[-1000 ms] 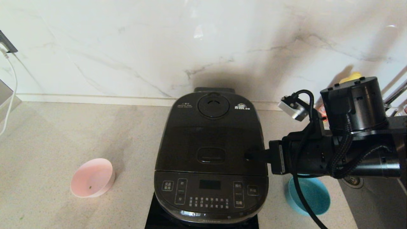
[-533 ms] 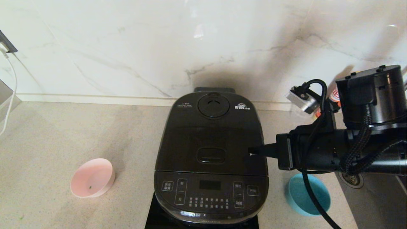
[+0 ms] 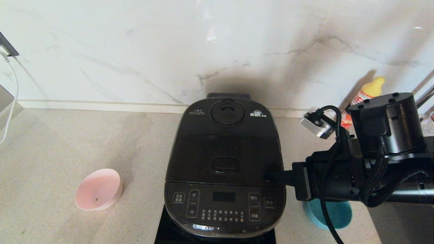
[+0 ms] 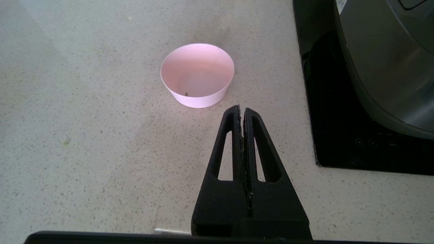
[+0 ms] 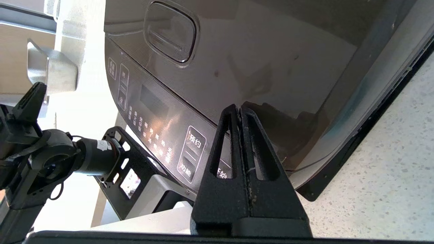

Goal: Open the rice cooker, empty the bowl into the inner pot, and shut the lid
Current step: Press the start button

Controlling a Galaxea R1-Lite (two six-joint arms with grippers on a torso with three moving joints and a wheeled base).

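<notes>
The black rice cooker stands mid-counter with its lid shut, so the inner pot is hidden. The oval latch button sits near the lid's front edge. My right gripper is shut and empty, its tips at the lid's front right corner, by the seam above the button panel. The pink bowl rests upright on the counter left of the cooker, with only a dark speck inside. Just short of that bowl, my left gripper hovers shut and empty.
A teal bowl lies right of the cooker, partly under my right arm. A yellow-capped bottle stands by the wall. The sink is at far right. A black hob lies beneath the cooker. A white cable hangs at far left.
My right arm drew slightly right, then moved toward the lid's front right corner; the bottle behind it now shows. The cooker and pink bowl have not moved.
</notes>
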